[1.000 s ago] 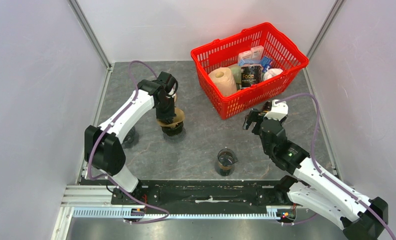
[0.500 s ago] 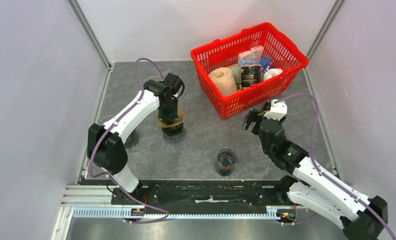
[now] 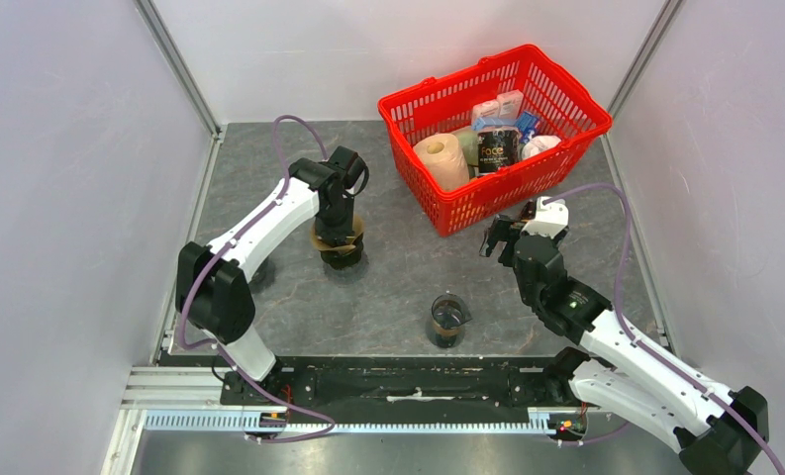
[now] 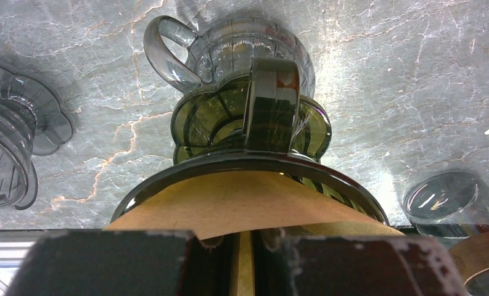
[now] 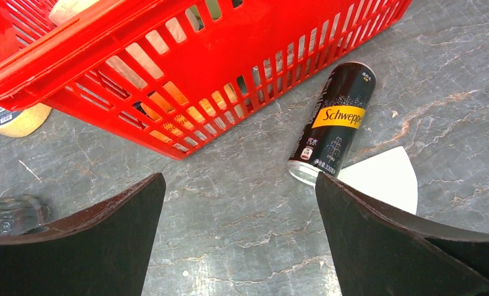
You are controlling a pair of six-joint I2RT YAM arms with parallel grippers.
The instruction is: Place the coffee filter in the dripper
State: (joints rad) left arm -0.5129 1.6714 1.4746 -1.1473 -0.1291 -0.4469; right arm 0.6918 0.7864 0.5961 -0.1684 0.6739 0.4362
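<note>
The dark olive glass dripper (image 4: 251, 117) stands on a clear glass server left of the table's middle, seen from above as a dark dripper (image 3: 341, 252). A brown paper coffee filter (image 4: 229, 197) lies inside its rim, its edge curling over the near side. My left gripper (image 4: 251, 262) is directly above the dripper, shut on a fold of the filter that shows as a thin brown strip between the fingers (image 4: 106, 265). From above, the left gripper (image 3: 337, 226) covers most of the filter. My right gripper (image 5: 238, 185) is open over bare table beside the basket.
A red basket (image 3: 487, 193) with rolls and packets stands at the back right. A black Schweppes can (image 5: 337, 123) and a white filter paper (image 5: 383, 179) lie near my right gripper. A glass beaker (image 3: 447, 322) stands at the front centre, and a clear dripper (image 4: 13, 142) sits to the left.
The left arm has turned its wrist a little over the dripper, the filter still in its grip. The right arm has not moved.
</note>
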